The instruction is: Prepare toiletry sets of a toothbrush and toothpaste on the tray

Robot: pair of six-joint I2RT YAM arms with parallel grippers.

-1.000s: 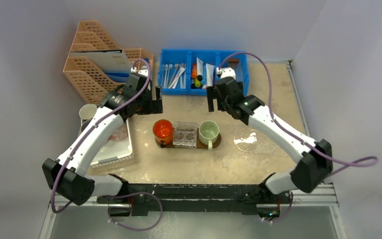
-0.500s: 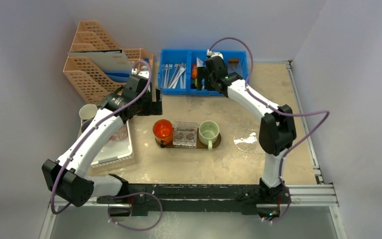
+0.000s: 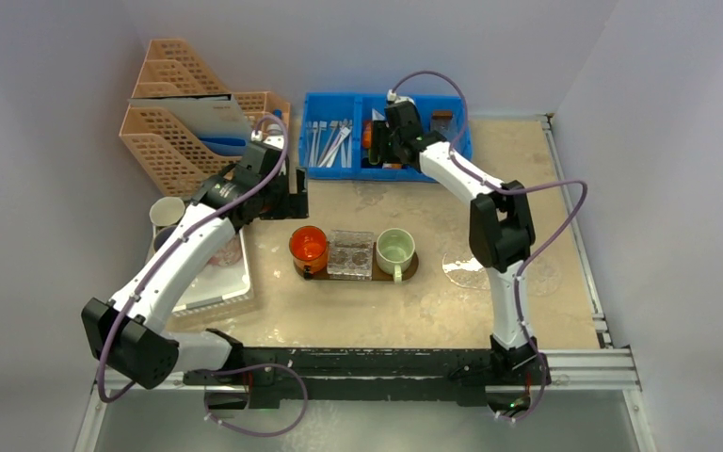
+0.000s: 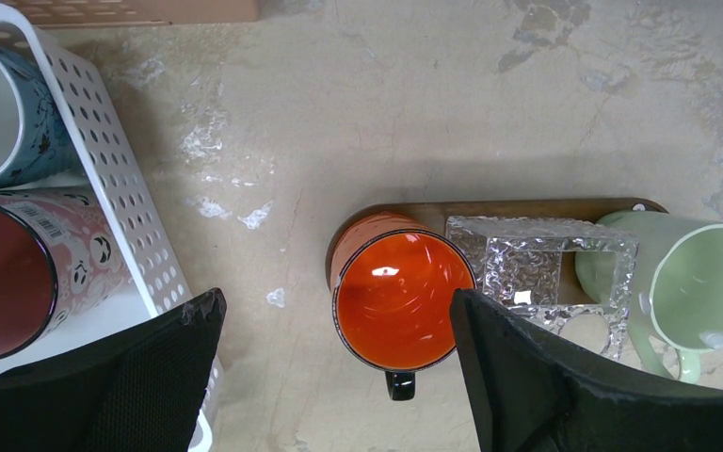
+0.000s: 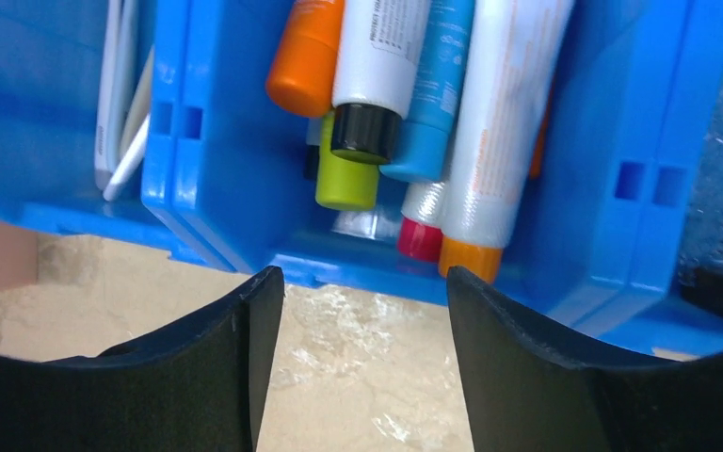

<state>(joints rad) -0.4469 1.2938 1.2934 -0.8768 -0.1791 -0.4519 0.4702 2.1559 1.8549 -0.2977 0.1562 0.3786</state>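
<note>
The dark brown wooden tray lies mid-table and carries an orange cup, a clear glass holder and a pale green mug. White-handled toothbrushes lie in the left compartment of a blue bin. Several toothpaste tubes fill its middle compartment, white, orange, blue and green-capped. My right gripper is open and empty at the bin's near wall, just short of the tube caps. My left gripper hangs open and empty above the orange cup and the tray.
A white perforated basket holding cups stands left of the tray. Orange file racks stand at the back left. A clear round plate lies right of the tray. Toothbrush handles show in the compartment left of the tubes.
My right arm has stretched back and left from above the table to the blue bin's tube compartment, and its jaws have narrowed somewhat. The left arm has hardly moved.
</note>
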